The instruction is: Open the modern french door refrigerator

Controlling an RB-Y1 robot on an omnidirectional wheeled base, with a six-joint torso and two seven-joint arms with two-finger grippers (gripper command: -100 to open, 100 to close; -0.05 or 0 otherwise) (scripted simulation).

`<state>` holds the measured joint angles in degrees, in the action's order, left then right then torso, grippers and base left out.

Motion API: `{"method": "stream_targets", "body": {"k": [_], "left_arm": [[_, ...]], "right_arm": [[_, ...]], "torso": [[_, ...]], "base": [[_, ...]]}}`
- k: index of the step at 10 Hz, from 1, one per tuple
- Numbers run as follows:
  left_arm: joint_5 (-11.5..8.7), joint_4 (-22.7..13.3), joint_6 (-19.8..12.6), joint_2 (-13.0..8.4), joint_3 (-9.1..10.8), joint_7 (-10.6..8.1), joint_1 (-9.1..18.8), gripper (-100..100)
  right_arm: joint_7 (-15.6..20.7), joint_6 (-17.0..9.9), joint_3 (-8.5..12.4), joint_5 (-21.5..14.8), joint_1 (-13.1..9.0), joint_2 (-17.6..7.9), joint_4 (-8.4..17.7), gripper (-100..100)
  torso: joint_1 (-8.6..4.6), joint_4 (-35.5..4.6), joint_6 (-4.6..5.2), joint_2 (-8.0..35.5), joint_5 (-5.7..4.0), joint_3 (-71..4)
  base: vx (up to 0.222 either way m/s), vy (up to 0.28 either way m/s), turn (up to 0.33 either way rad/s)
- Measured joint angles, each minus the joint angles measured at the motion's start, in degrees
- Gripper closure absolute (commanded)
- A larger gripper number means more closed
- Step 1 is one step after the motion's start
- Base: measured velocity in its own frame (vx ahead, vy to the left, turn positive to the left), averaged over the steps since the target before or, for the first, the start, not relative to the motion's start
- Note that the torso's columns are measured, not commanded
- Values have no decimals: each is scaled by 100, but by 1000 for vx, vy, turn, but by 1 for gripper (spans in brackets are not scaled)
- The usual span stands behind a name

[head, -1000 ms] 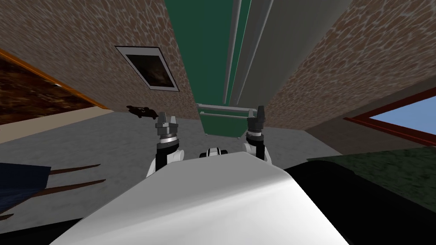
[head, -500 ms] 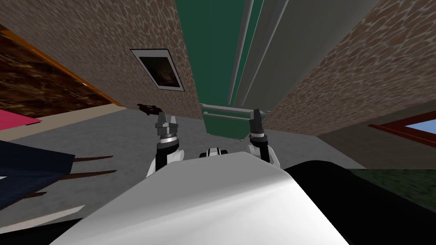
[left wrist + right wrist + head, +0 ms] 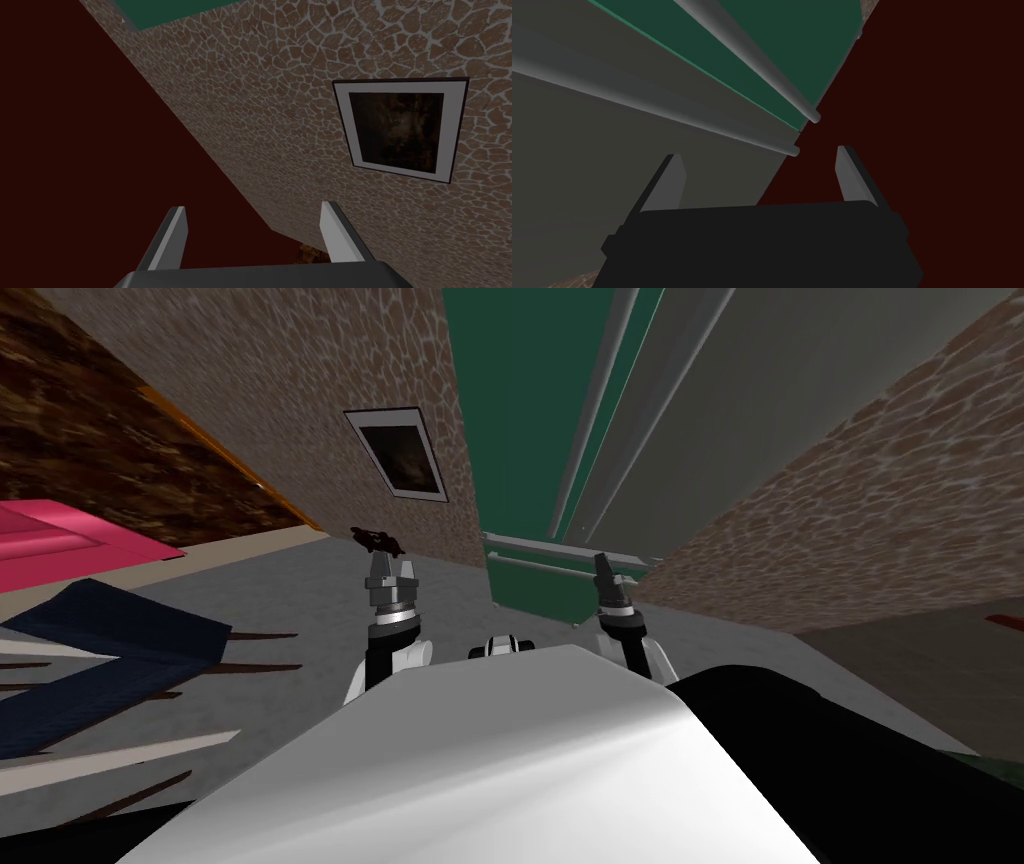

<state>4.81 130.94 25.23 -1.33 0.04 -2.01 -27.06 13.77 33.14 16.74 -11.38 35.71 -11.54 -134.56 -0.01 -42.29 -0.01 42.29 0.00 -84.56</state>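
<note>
The refrigerator stands straight ahead between two stone-patterned walls. It has a green left door (image 3: 510, 408) and a grey right door (image 3: 720, 398), each with a long grey bar handle beside the middle seam. A green lower drawer (image 3: 530, 588) carries a horizontal bar. My right gripper (image 3: 605, 568) is open just in front of the drawer's right end, apart from it. Its wrist view looks up along the grey door (image 3: 587, 165), the grey door's handle (image 3: 662, 107) and the green door's handle (image 3: 752, 55), with the right gripper (image 3: 759, 154) holding nothing. My left gripper (image 3: 392, 571) (image 3: 253, 207) is open and raised left of the refrigerator.
A framed dark picture (image 3: 400, 453) hangs on the left wall. A small dark object (image 3: 375, 538) lies on the floor at that wall's foot. At the far left are a dark blue piece with brown legs (image 3: 100, 648) and a pink slab (image 3: 60, 543).
My view has swung: the refrigerator sits a little further right, the window at the right has left the picture and the pink slab has come in. My right gripper leans slightly left.
</note>
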Motion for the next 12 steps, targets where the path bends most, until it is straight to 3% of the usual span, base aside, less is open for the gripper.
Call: {"method": "stream_targets", "body": {"k": [5, 8, 12], "left_arm": [[0, 0, 0, 0, 0, 0, 0, 0], [0, 0, 0, 0, 0, 0, 0, 0], [0, 0, 0, 0, 0, 0, 0, 0]], "right_arm": [[523, -26, 825, -644, 446, 59, 98, -100], [715, -65, 1233, -901, 685, 57, 86, -100], [1073, -34, 1768, -1317, 939, 18, 290, -100]], "torso": [[1, 2, 0, -6, 0, -4], [2, -1, -2, 1, 0, 1], [4, 1, -2, -4, 1, -3]], "base": [[67, 19, 183], [53, 11, 198], [60, 13, 172]]}}
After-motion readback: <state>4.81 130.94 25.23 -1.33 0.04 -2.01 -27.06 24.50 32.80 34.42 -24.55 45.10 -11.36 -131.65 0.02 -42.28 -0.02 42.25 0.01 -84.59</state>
